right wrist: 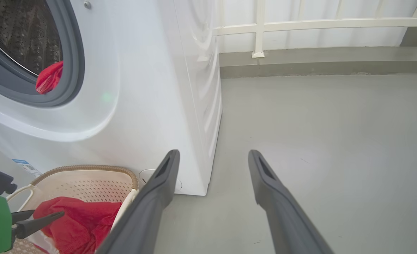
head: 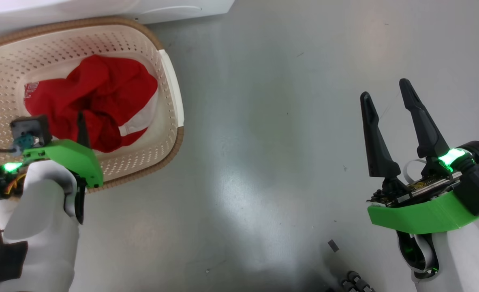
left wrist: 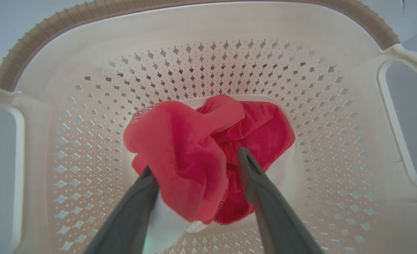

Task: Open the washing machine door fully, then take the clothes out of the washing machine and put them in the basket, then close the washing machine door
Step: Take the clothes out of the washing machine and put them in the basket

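Clothes (left wrist: 180,141) lie in basket (left wrist: 208,21), long axis handle to handle; left claw (left wrist: 194,159) spread loose astride them; right claw (head: 384,88) open, empty.

Clothes (head: 97,97) in basket (head: 164,105) before washing machine (head: 182,7)

basket (head: 81,22): one
washing machine (right wrist: 141,88): one
grippers: two, left gripper (left wrist: 194,159) and right gripper (right wrist: 213,153)
clothes: one red bundle (head: 101,93) in the basket, one red piece (right wrist: 49,79) in the drum

Head: I look down on the basket (head: 164,109).
Left wrist: close inside it.
Right wrist: low, toward the washing machine (right wrist: 141,88); basket shared.
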You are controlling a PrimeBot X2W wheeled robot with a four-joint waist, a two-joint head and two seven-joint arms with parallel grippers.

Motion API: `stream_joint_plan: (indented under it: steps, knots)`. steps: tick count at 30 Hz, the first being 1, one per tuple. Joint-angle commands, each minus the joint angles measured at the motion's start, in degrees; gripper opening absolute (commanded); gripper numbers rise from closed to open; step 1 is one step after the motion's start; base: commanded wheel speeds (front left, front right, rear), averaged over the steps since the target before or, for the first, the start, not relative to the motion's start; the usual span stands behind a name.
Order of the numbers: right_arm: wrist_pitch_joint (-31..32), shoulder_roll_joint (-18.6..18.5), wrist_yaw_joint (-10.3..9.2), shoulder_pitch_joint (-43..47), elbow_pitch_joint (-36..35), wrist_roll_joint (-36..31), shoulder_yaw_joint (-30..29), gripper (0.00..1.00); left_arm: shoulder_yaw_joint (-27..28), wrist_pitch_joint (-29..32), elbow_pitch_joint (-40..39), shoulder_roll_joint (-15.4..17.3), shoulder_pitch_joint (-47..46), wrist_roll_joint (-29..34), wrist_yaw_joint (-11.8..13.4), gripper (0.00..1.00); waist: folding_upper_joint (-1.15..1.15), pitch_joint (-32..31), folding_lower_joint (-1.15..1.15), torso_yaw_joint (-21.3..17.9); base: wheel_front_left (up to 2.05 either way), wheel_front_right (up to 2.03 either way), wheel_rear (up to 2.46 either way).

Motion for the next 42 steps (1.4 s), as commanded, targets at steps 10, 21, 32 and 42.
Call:
stream_joint_plan:
  steps: [10,21,32,42]
  knots:
    - [-0.36,0.02,0.36,-0.32,-0.37,0.91,1.61,1.00,3.38,-0.70,-1.07,1.39,1.33,-2.56,-1.06,1.00,0.00,-1.84,0.00,1.24,0.00,0.00,0.00]
    - [-0.36,0.02,0.36,0.71,0.83,0.89,1.45,1.00,6.14,-0.70,-7.95,0.17,7.04,-4.08,-3.24,1.00,0.00,-7.39,0.00,3.24,0.00,0.00,0.00]
    - [-0.36,0.02,0.36,2.45,2.26,0.60,1.37,1.00,7.07,-0.70,-20.52,-1.90,14.11,-2.23,-4.59,1.00,0.00,-13.95,0.00,5.28,0.00,0.00,0.00]
    - [-0.36,0.02,0.36,5.02,3.33,-0.08,0.24,1.00,7.60,-0.70,-36.23,-4.20,24.27,-0.92,-5.75,1.00,0.00,-20.51,0.00,6.39,0.00,0.00,0.00]
